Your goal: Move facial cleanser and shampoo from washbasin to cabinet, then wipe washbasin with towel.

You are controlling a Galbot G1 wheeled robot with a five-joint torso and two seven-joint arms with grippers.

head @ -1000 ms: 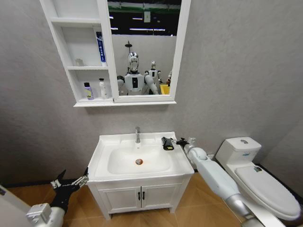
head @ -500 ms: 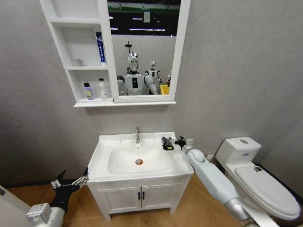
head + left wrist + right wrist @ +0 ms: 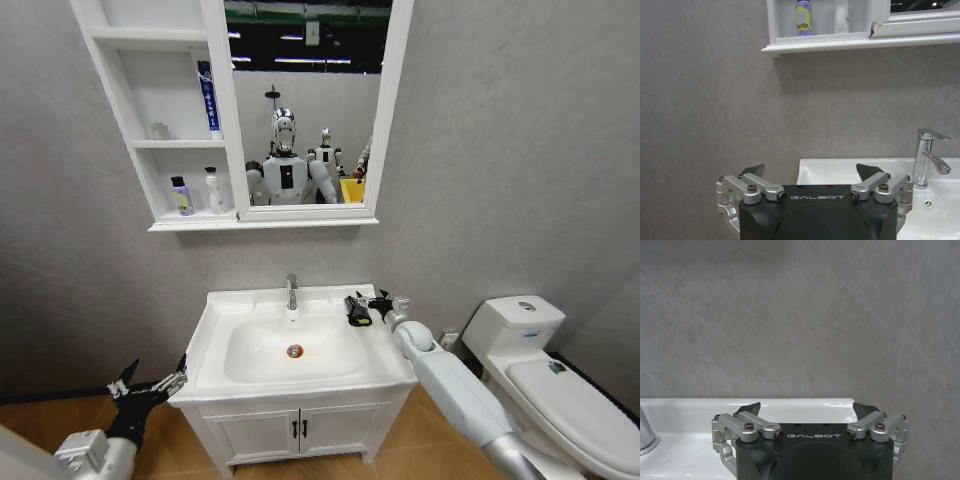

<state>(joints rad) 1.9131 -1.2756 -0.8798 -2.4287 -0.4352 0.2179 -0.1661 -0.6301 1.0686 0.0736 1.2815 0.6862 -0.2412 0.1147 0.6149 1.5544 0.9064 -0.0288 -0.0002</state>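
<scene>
Reaching with the open right gripper [image 3: 384,299] for the towel [image 3: 356,309] just beside it; next, closing on it

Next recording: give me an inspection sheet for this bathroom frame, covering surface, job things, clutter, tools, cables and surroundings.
Surface: washbasin, white, bowl dry-looking, tap at the back rim, orange-ringed drain.
Job's things: towel, black with a yellow patch, on the basin's rear right ledge. Cabinet: purple-labelled bottle and white bottle on the lowest shelf, blue tube upright on the middle shelf.
Clutter: small object on the middle shelf, too small to identify.
Tools: right tool open, at the basin's rear right edge, just beside the towel. Left tool open, low beside the basin's front left corner, holding nothing.
Cables: nothing seen.
Surroundings: grey wall, white toilet to the right, two-door cupboard under the basin, wooden floor.
</scene>
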